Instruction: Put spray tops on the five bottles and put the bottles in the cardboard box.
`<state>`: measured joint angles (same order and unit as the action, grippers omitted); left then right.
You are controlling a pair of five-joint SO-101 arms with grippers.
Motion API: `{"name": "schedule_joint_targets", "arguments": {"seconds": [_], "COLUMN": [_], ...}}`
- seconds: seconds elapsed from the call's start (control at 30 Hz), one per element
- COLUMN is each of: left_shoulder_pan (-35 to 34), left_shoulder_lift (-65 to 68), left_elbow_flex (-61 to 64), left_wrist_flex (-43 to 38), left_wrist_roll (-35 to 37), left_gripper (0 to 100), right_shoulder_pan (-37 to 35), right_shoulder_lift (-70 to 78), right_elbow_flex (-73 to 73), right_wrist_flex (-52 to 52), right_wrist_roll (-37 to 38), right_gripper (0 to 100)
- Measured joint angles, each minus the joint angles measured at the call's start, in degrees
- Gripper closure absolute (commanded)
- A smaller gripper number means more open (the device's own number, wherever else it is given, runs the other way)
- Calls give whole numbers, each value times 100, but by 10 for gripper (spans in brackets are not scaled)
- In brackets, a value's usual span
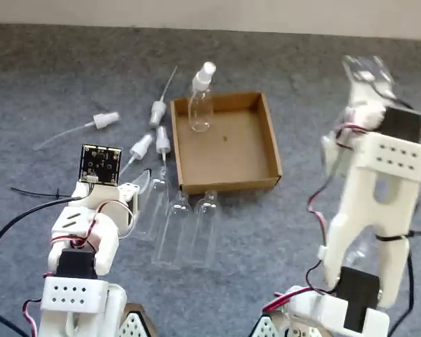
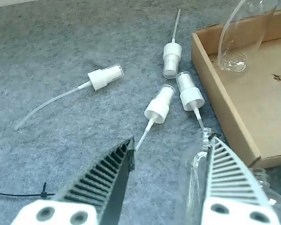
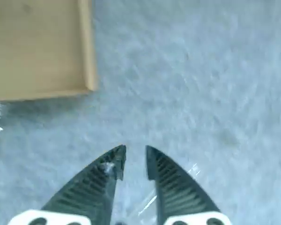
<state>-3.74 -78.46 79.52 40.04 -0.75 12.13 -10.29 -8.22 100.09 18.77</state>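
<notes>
I start with the capped spray bottle (image 1: 200,109). It stands upright inside the cardboard box (image 1: 231,184), tucked into the box's 11 o'clock corner with its white sprayer on.

Three clear bottles without tops lie side by side on the grey carpet (image 1: 56,70) at the box's 6 to 7 o'clock, with their necks toward the box's near wall. The first bottle (image 1: 153,205) is nearest my left arm. The middle bottle (image 1: 174,228) and the third bottle (image 1: 205,226) have their necks right against the cardboard.

Four loose spray tops lie at the box's 9 to 10 o'clock. The outer spray top (image 1: 105,121) is well apart from the box, and its long dip tube trails toward 8 o'clock. The corner spray top (image 1: 158,111) is just beside the box's 10 o'clock corner. The paired spray tops (image 1: 142,146) (image 1: 163,140) lie near each other at 9 o'clock, close to the box's side wall.

My left gripper (image 2: 172,143) sits low at the box's 7 o'clock with its jaws spread wide. The first bottle's neck is between them, just beside one finger and not clamped.

My right gripper (image 3: 136,152) hangs above bare carpet at the box's 3 to 4 o'clock. Its tips are a narrow gap apart with carpet showing between them. Something clear glints lower between the fingers, and I cannot tell what it is.
</notes>
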Motion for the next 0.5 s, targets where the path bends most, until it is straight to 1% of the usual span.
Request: {"name": "schedule_joint_targets", "arguments": {"seconds": [0.1, 0.2, 0.3, 0.5], "left_shoulder_pan": [9, 9, 9, 26], "left_shoulder_lift": [0, 0, 0, 0], "left_elbow_flex": [0, 0, 0, 0], "left_wrist_flex": [0, 0, 0, 0], "left_wrist_roll": [0, 0, 0, 0], "left_gripper": [772, 772, 772, 772], "right_shoulder_pan": [607, 1152, 2127, 4316], "right_shoulder_lift": [0, 0, 0, 0], "right_elbow_flex": [932, 1916, 2629, 2822], "right_wrist_flex": [0, 0, -62, -862], "right_wrist_roll": [26, 44, 79, 633], "right_gripper": [766, 756, 754, 753]}}
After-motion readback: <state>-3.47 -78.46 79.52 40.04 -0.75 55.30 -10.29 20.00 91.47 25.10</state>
